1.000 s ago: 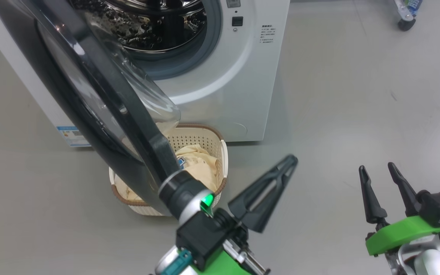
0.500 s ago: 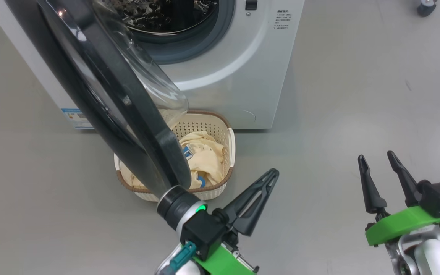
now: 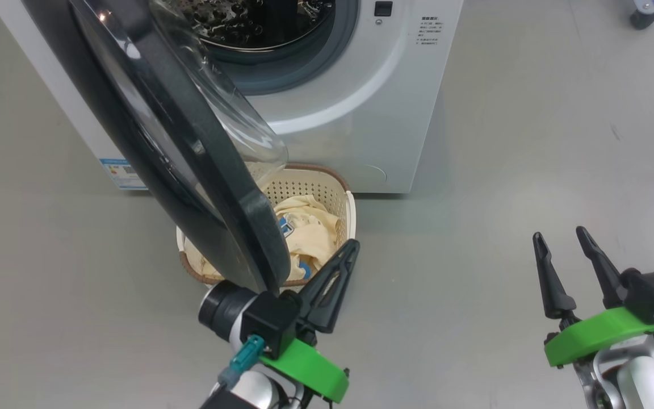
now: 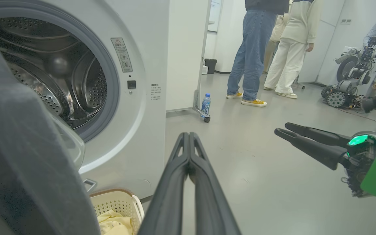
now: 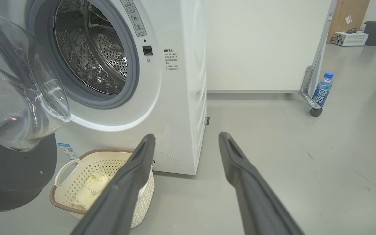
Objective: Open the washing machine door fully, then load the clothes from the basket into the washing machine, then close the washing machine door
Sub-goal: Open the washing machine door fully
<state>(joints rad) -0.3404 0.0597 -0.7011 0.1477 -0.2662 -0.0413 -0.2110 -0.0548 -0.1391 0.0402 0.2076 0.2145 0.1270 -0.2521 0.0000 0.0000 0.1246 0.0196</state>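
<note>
Step in hand: opening the washing machine door (image 3: 191, 153), which stands part-open over the basket (image 3: 351, 207) of clothes (image 3: 310, 233). Left gripper (image 3: 351, 245): jaws closed, empty, beside the door rim. Right gripper (image 3: 558, 234): jaws apart, empty. Next: swing the door wider, clear of the basket.

We see a white washing machine (image 3: 355, 108) with grey gasket (image 3: 281, 82), its washing machine door (image 3: 230, 204) glossy black, a cream perforated basket (image 3: 318, 190) with brown rim, pale yellow clothes (image 3: 315, 238) with blue trim, grey floor (image 3: 503, 142)
</note>
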